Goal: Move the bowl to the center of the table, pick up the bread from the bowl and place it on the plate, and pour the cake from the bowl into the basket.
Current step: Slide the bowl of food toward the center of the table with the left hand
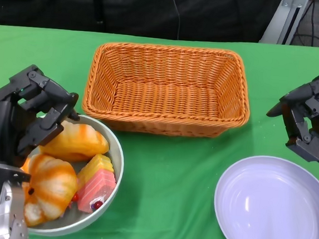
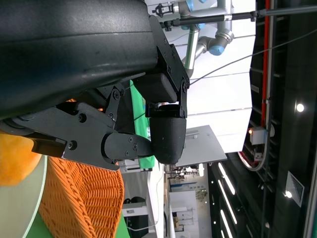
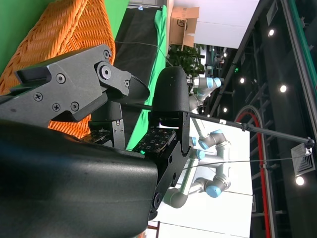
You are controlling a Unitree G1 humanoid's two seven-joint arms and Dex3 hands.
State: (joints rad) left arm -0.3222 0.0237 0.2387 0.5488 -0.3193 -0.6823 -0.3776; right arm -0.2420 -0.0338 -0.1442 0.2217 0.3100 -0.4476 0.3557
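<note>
Head view: the bowl sits near the surface's front left corner, not yet at the center, with two pieces of bread and a pink-and-yellow cake inside. The left robot hand hovers above the bowl's left side, fingers bent over the edge and above the bread; it seems placed there to take hold of the rim for the slide. The basket stands at the middle of the far side, just behind the bowl, handy for pouring the cake later. The plate lies at the front right corner, bare, waiting for the bread. The right robot hand hovers above the surface near the right edge, behind the plate, fingers apart and holding nothing, probably kept clear until the bread step.

Right wrist view: the right hand's black fingers are spread with nothing between them; the basket's weave shows behind.

Left wrist view: the left hand's fingers curl forward, with basket weave beyond and a bit of bread and bowl rim beside them.
</note>
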